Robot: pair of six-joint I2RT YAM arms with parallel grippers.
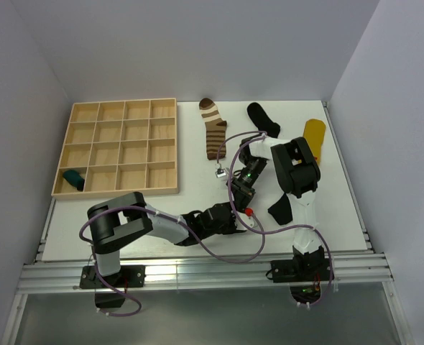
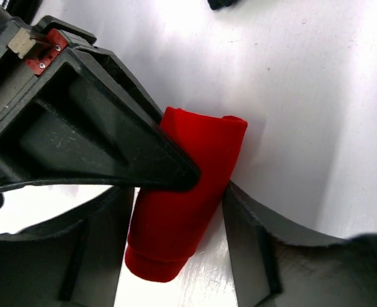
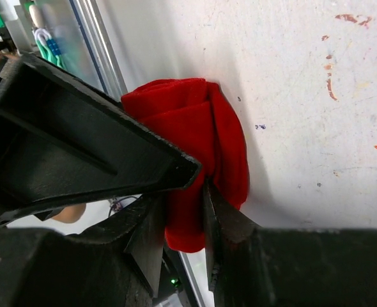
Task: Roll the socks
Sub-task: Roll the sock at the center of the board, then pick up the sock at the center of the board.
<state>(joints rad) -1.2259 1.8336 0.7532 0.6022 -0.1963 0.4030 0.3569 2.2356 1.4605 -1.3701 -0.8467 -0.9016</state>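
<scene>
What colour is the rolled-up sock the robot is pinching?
The rolled sock is plain bright red, with no pattern showing. The right wrist view shows it best.

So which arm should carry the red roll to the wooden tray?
Left, probably. The wooden tray sits on its side, and the left gripper straddles the red roll. The right gripper pinches it too, but would have to reach across.

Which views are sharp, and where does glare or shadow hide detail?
Top external: evenly lit, sharp, glare on the front rail. Left wrist: red sock crisp, table bright, washed out. Right wrist: sock crisp, near foreground almost black.
</scene>
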